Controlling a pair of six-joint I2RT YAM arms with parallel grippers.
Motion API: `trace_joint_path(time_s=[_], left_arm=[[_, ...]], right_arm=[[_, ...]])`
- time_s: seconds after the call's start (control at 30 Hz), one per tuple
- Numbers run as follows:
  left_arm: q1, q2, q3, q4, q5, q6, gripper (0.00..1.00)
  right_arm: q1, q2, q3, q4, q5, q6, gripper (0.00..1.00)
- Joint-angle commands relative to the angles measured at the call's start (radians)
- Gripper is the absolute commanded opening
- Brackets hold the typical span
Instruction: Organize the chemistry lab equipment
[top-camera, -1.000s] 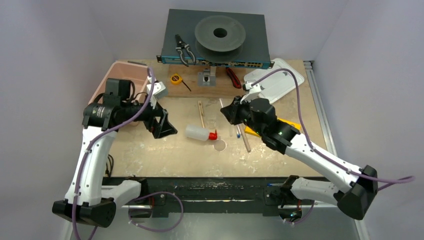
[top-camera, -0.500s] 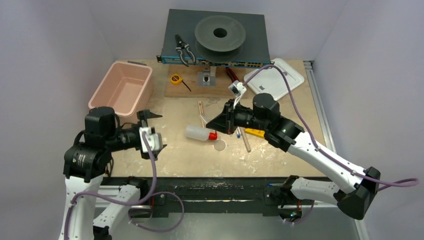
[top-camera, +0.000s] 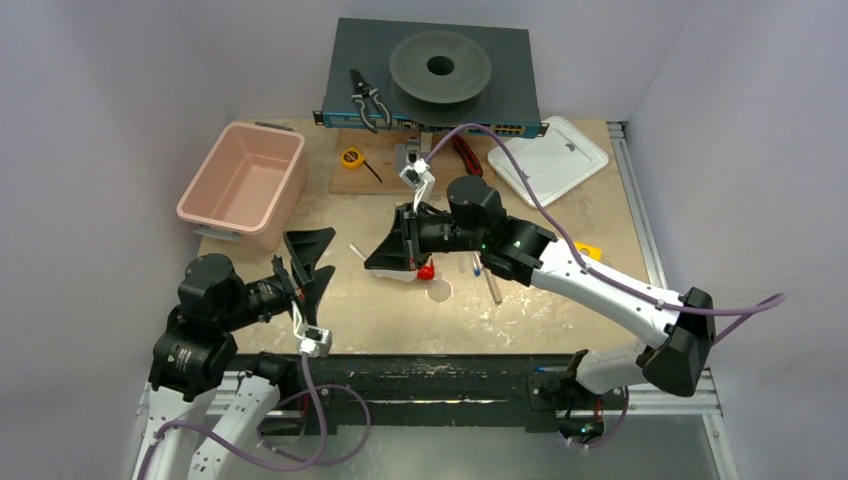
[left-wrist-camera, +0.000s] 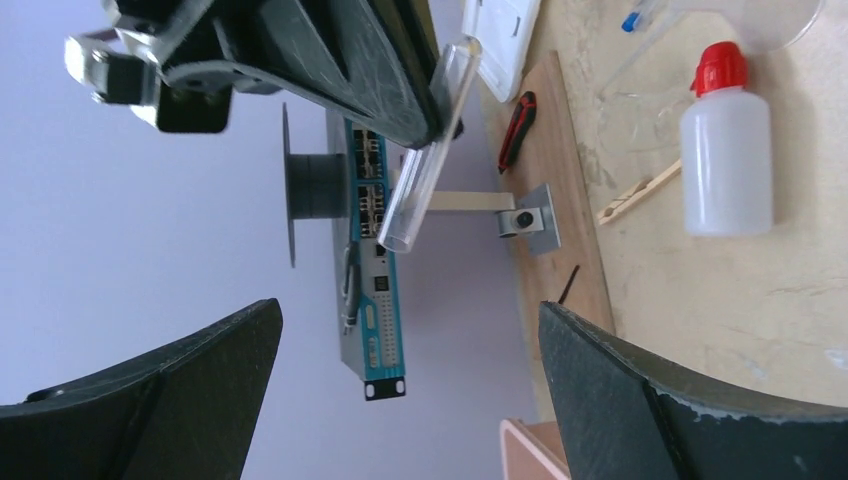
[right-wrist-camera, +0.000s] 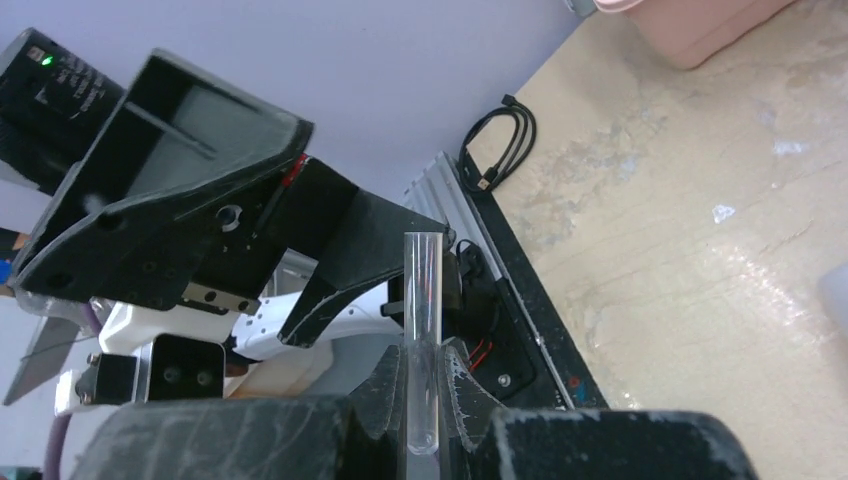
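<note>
Clear tube (right-wrist-camera: 421, 300): gripping it in right hand (right-wrist-camera: 422, 368), left hand (left-wrist-camera: 410, 312) gaping wide. Looks barely started tbh: squeeze bottle (left-wrist-camera: 727, 160), dish (top-camera: 439, 291), sticks (top-camera: 493, 288) loose on counter (top-camera: 340, 322), far-left-corner bin (top-camera: 262, 222) unused.

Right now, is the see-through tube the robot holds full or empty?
Empty. The tube, pinched between the jaws of the right gripper, is clear along its whole length; no liquid shows inside.

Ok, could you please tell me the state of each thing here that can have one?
left end effector: open, holding nothing.
right end effector: shut on the clear tube.
clear tube: held, no cap visible.
squeeze bottle: lying on its side, red cap on.
pink bin: upright, nothing visible inside.
white lid: lying flat, covering nothing.
</note>
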Motion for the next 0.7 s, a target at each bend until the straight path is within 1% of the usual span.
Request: trace_joint_path(time_s=[0.0, 0.17, 0.27, 0.37, 0.43, 0.67], left_arm=[[-0.009, -0.012, -0.035, 0.096, 0.032, 0.129, 1.00], [-0.010, -0.006, -0.058, 0.105, 0.043, 0.234, 0.99], [-0.010, -0.001, -0.067, 0.104, 0.045, 0.285, 0.97], [-0.010, -0.002, -0.084, 0.141, 0.050, 0.284, 0.95], [-0.011, -0.004, -0.093, 0.163, 0.055, 0.277, 0.91], [-0.012, -0.003, -0.102, 0.172, 0.028, 0.277, 0.73]], right_arm=[[0.006, 0.029, 0.051, 0.065, -0.002, 0.094, 0.00], [0.012, 0.079, 0.072, 0.109, -0.020, 0.136, 0.00], [0.014, 0.097, 0.070, 0.148, -0.034, 0.163, 0.00], [0.019, 0.117, 0.067, 0.190, -0.047, 0.181, 0.00], [0.020, 0.130, 0.067, 0.229, -0.054, 0.196, 0.00], [0.027, 0.183, 0.071, 0.300, -0.081, 0.242, 0.00]])
